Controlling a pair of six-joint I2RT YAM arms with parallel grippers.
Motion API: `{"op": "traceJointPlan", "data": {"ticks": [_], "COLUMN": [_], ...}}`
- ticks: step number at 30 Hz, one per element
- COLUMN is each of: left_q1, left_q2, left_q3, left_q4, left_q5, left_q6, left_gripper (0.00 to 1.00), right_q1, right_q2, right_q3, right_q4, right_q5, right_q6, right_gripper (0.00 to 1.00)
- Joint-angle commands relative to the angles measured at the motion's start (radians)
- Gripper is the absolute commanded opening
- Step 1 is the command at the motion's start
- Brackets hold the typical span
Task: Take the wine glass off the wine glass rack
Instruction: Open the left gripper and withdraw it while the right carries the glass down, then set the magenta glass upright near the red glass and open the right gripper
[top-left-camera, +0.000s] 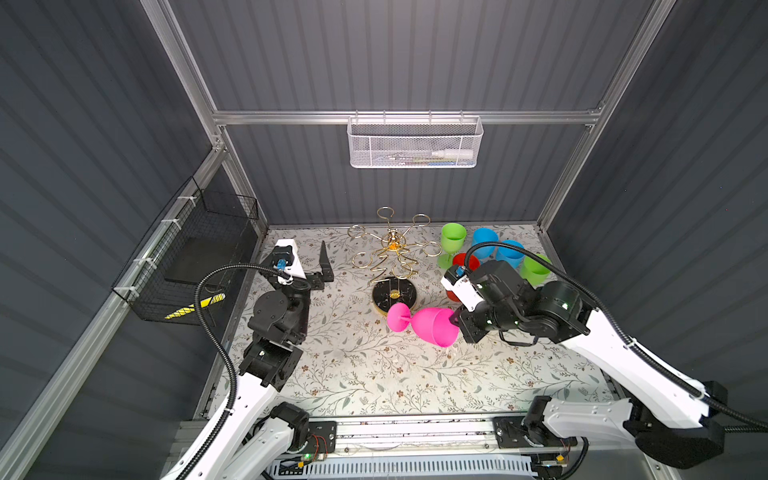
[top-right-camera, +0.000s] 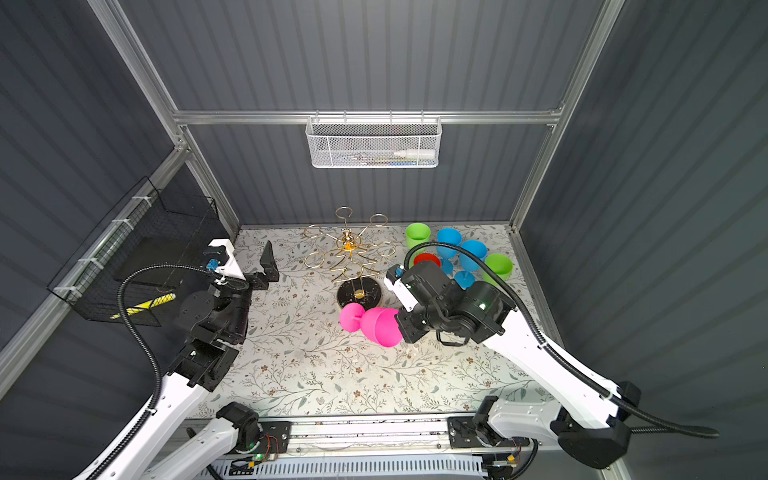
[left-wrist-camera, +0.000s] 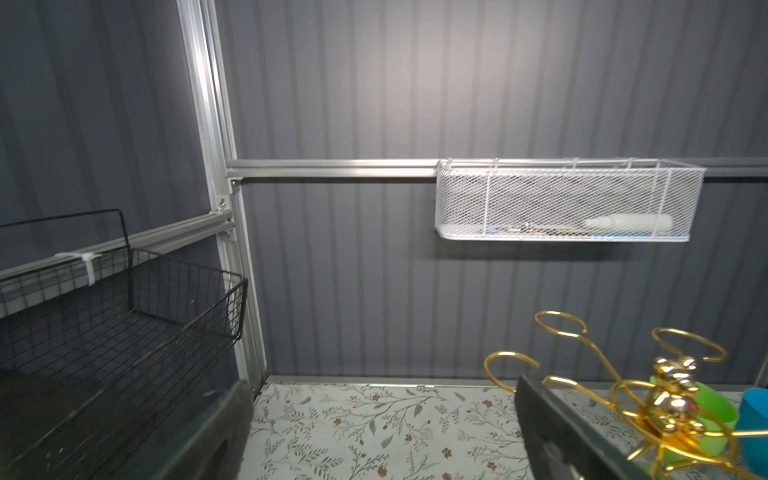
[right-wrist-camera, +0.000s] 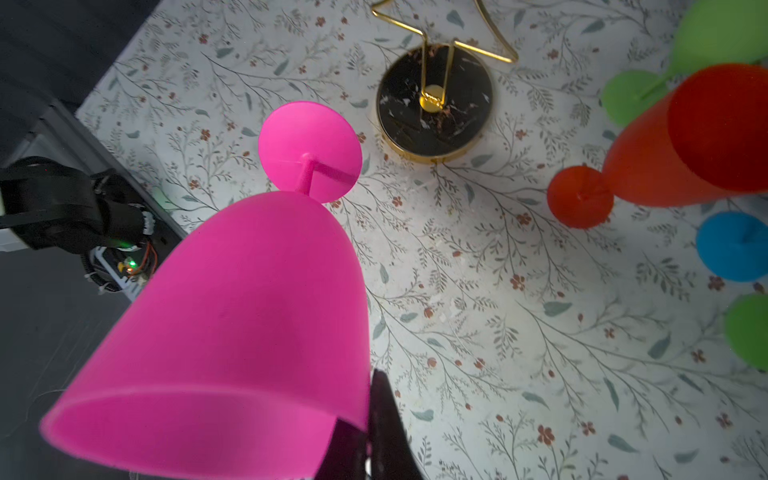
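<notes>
The pink wine glass (top-left-camera: 432, 326) (top-right-camera: 380, 326) (right-wrist-camera: 249, 311) is off the rack and tilted almost onto its side. Its foot points toward the rack's base. My right gripper (top-left-camera: 454, 322) (top-right-camera: 400, 322) (right-wrist-camera: 365, 424) is shut on its rim, one finger inside the bowl and one outside. The gold wire wine glass rack (top-left-camera: 392, 245) (top-right-camera: 347, 245) (left-wrist-camera: 673, 399) stands on its round black base (right-wrist-camera: 434, 104) at the back middle, and no glass hangs on the arms I can see. At the back left, my left gripper (top-left-camera: 305, 257) (top-right-camera: 245, 257) (left-wrist-camera: 384, 415) is open and empty.
Green (top-left-camera: 453, 237), blue (top-left-camera: 484, 239) and red (top-left-camera: 465, 262) glasses stand clustered at the back right, right behind my right wrist. A white mesh basket (top-left-camera: 413, 143) hangs on the back wall. A black wire basket (top-left-camera: 199, 249) is fixed to the left wall.
</notes>
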Motion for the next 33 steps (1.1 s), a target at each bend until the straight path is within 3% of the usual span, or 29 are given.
{"op": "traceJointPlan", "data": {"ticks": [1,4,10,21,33], "left_q1": [0.059,0.118,0.128,0.132,0.14], "left_q2": [-0.002,0.007,0.008,0.008,0.036], "left_q3": [-0.027,-0.039,-0.042,-0.055,-0.065], "left_q4": [-0.008,-0.011,-0.032,-0.039,-0.006], "left_q5": [-0.02,0.02,0.021,0.007,0.003], "left_q6": [-0.105,-0.157,-0.121,-0.088,-0.061], "left_gripper": [1.0,1.0,1.0,1.0,1.0], "right_q1": [-0.018,-0.106,-0.215,-0.262,-0.306], "right_q2": [0.019,0.041,0.146,0.397,0.38], "right_q3": [0.029,0.011,-0.001,0.099,0.105], "right_q4": [-0.178,-0.158,-0.115,-0.132,-0.037], "right_q5": [0.115,0.08,0.095,0.111,0.02], "right_q6": [0.071,0.066,0.022,-0.059,-0.08], "right_gripper": [0.0,0.0,0.0,0.0,0.24]}}
